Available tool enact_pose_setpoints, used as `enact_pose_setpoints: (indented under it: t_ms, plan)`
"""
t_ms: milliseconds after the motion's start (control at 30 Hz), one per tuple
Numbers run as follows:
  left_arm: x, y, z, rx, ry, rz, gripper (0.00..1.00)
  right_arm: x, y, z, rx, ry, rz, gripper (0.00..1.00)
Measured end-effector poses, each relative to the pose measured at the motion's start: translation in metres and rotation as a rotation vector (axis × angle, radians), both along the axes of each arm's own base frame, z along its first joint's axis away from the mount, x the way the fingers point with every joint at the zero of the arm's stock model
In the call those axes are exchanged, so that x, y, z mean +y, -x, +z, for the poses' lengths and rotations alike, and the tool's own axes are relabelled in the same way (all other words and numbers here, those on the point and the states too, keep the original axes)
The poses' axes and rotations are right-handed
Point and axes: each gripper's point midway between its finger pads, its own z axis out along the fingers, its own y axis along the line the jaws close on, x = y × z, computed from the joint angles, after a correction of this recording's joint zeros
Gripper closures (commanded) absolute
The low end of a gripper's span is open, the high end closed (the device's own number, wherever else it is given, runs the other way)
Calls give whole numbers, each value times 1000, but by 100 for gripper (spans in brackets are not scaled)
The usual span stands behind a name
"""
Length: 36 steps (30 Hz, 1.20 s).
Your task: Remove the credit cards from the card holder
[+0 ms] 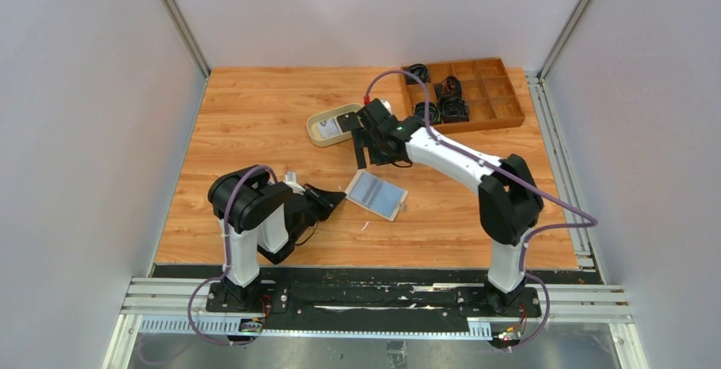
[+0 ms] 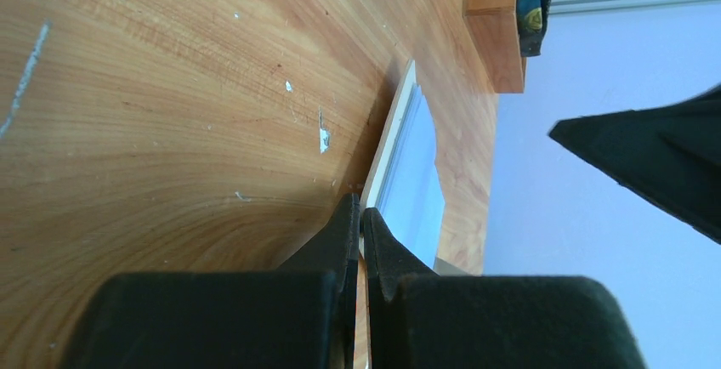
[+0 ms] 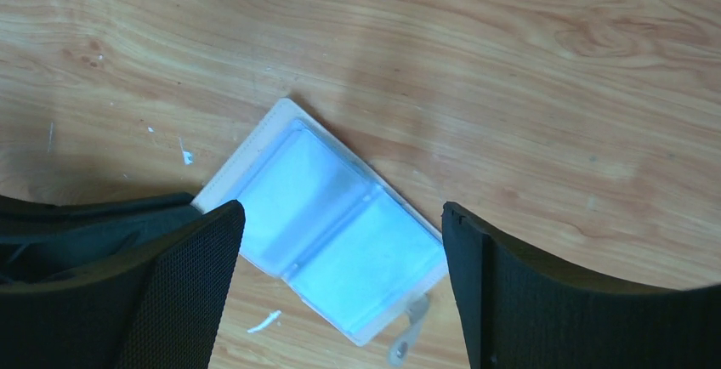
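The card holder (image 1: pixel 377 194) lies open on the table, pale blue-grey inside up, and also shows in the right wrist view (image 3: pixel 332 233) with its snap tab (image 3: pixel 409 337) at the near edge. My left gripper (image 1: pixel 337 201) is shut, its tips (image 2: pixel 361 213) pinching the holder's left edge (image 2: pixel 400 144). My right gripper (image 1: pixel 360 156) hangs open and empty above the holder (image 3: pixel 340 210), between it and the oval tray. A black credit card (image 1: pixel 349 120) lies in that tray. I see no card in the holder's pockets.
The oval beige tray (image 1: pixel 321 131) sits just behind the right gripper. A brown wooden compartment box (image 1: pixel 502 110) with dark items stands at the back right. Small white flecks (image 3: pixel 263 321) lie on the wood near the holder.
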Motion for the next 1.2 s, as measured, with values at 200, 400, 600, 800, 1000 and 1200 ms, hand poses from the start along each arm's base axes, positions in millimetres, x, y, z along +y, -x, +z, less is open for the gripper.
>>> enact_pose_setpoints:
  t_ms: [200,400,600,800,1000,1200]
  plan:
    - [2,-2,1,-5,-2,16,100,34,7,-37,74,73,45,11]
    - [4,-3,1,-7,-5,28,100,40,20,-64,121,160,71,11]
    - [6,-4,1,-8,-7,37,100,35,27,-70,128,201,74,11]
    - [7,-3,-4,4,-17,38,100,29,38,-81,145,235,83,11]
    - [7,-3,-4,5,-19,38,100,29,38,-81,142,237,83,11]
    - [7,-3,-4,4,-19,40,100,17,45,-82,133,265,81,11]
